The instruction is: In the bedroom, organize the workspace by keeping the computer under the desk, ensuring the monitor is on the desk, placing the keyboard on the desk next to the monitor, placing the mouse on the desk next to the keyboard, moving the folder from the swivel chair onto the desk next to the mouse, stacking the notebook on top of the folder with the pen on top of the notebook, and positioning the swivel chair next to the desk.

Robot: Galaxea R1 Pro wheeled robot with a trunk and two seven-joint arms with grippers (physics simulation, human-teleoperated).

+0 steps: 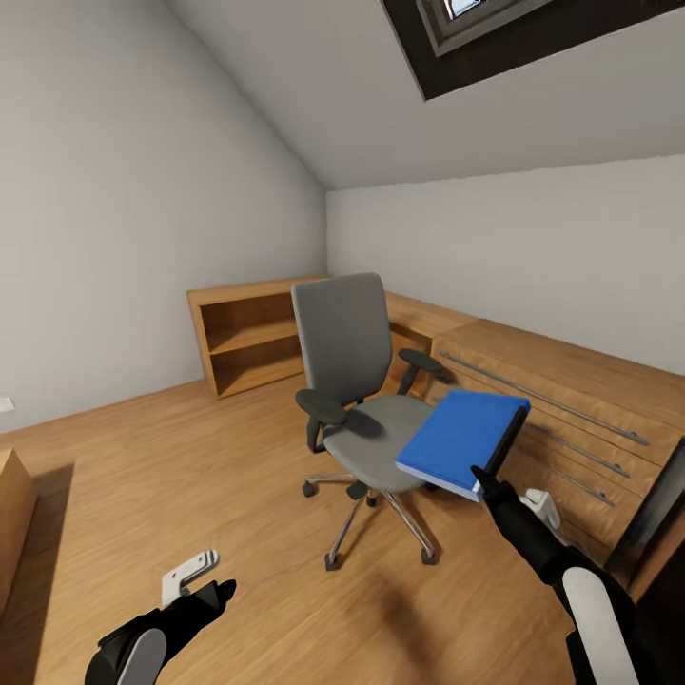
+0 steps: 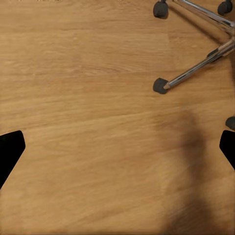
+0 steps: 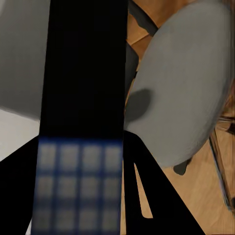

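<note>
Blue folder (image 1: 460,440) tilted above grey swivel chair (image 1: 354,381)

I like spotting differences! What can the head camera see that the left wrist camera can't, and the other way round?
Head camera: the whole grey chair, its back and seat, the blue folder lifted clear of the seat in the right gripper, the wooden shelves, the dresser and the walls.

Left wrist camera: a close look straight down at the floor planks, with several dark wheels on shiny chair legs, and the left gripper's black fingertips spread wide apart.

Both: the wooden floor, the chair's shiny legs and wheels.
</note>
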